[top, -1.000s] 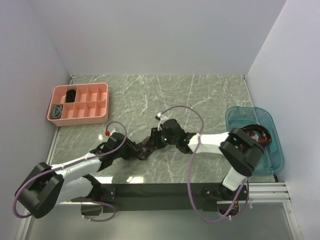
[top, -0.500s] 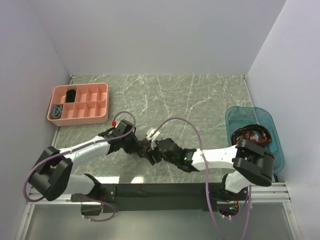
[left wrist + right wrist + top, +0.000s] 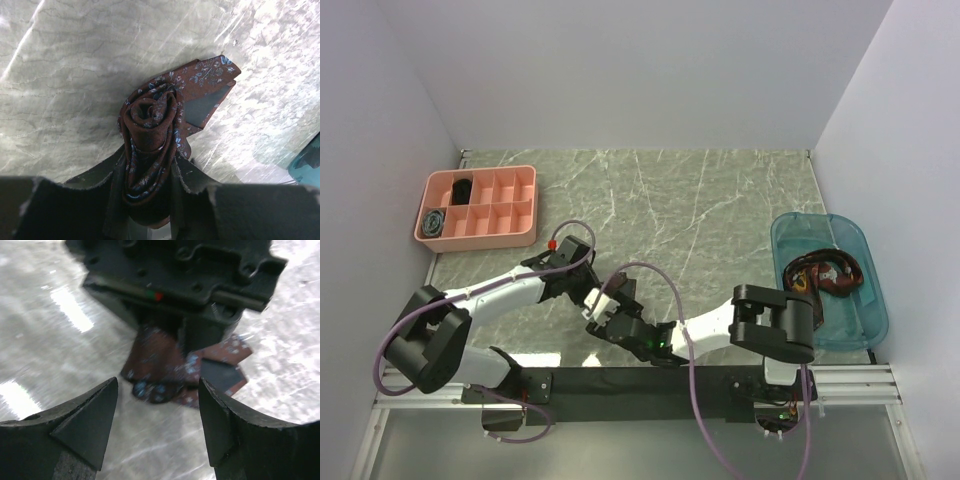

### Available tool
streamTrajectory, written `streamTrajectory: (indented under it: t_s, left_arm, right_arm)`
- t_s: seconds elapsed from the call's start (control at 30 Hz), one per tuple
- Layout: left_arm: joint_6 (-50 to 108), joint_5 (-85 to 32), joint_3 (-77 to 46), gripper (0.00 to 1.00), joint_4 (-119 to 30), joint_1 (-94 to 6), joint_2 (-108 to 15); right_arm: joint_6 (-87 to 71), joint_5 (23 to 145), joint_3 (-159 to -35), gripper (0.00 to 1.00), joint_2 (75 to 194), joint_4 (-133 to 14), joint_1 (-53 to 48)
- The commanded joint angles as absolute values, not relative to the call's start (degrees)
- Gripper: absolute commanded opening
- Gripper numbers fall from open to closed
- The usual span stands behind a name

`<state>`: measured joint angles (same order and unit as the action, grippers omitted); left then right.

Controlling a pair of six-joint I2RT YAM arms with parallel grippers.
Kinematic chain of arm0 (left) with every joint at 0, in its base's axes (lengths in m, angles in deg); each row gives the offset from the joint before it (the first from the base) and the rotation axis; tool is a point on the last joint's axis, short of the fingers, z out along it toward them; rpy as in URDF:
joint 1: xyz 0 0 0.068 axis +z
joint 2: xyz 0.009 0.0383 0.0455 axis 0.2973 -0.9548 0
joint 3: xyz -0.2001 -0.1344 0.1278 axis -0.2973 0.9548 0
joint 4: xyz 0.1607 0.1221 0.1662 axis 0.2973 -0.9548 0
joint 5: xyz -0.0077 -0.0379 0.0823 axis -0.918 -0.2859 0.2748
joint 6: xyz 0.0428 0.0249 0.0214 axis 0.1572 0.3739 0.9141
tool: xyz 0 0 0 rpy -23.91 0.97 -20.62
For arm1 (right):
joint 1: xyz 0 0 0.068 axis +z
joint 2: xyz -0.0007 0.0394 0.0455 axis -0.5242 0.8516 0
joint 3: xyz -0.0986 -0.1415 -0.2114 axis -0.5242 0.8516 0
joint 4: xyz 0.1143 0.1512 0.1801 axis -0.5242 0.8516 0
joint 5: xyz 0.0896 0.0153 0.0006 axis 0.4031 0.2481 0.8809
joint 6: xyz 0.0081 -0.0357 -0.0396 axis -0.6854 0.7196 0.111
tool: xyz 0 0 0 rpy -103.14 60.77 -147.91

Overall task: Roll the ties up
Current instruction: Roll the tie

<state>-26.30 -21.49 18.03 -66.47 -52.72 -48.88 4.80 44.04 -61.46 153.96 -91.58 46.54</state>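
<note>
A dark maroon patterned tie [image 3: 150,125] is rolled into a small coil, and its pointed end [image 3: 210,82] lies flat on the marble. My left gripper [image 3: 147,192] is shut on the coil from both sides. In the top view, my left gripper [image 3: 592,290] sits left of centre and the coil is mostly hidden under it. My right gripper [image 3: 157,407] is open and empty. It is just short of the coil [image 3: 155,367], facing the left gripper's body [image 3: 175,275]. In the top view, the right gripper [image 3: 606,314] is on the near side of the left one.
A pink divided tray [image 3: 525,215] at the back left holds a black coil [image 3: 463,188] and a grey-blue coil [image 3: 435,222]. A blue bin [image 3: 860,310] at the right edge holds loose maroon ties [image 3: 820,272]. Purple cables loop over both arms.
My right gripper has turned and moved slightly toward the near edge, so it now faces the coil from the near side. My left gripper has stayed almost in place with the coil.
</note>
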Motion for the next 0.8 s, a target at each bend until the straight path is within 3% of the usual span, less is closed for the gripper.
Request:
streamTrajectory:
  t_s: [0.0, 0.3, 0.4, 0.47, 0.53, 0.7, 0.77]
  left_arm:
    - [-24.4, -22.5, 16.8, 0.18, -69.6, -52.6, -49.3]
    - [-24.8, -25.0, 17.5, 0.18, -67.9, -52.6, -50.1]
    - [-24.8, -25.8, 17.4, 0.18, -67.5, -52.6, -50.1]
    - [-24.7, -25.8, 17.2, 0.18, -67.9, -52.6, -49.9]
    - [-24.6, -25.6, 17.1, 0.20, -68.2, -52.6, -49.4]
    - [-23.1, -23.5, 16.0, 0.41, -70.7, -51.4, -47.1]
    - [-22.6, -23.2, 15.5, 0.57, -71.6, -49.5, -45.1]
  right_arm:
    - [9.0, 36.3, -64.1, 0.72, 155.9, -98.9, 46.9]
    - [10.6, 36.0, -65.8, 0.63, 159.8, -103.2, 46.8]
    - [10.0, 36.8, -66.3, 0.53, 161.0, -103.5, 46.7]
    - [9.8, 37.4, -67.1, 0.36, 161.9, -102.5, 46.6]
    - [9.0, 37.9, -67.2, 0.25, 162.7, -101.7, 46.2]
    - [4.5, 40.6, -65.4, 0.10, 161.7, -99.2, 44.3]
    - [1.9, 42.2, -64.6, 0.04, 160.5, -97.7, 43.1]
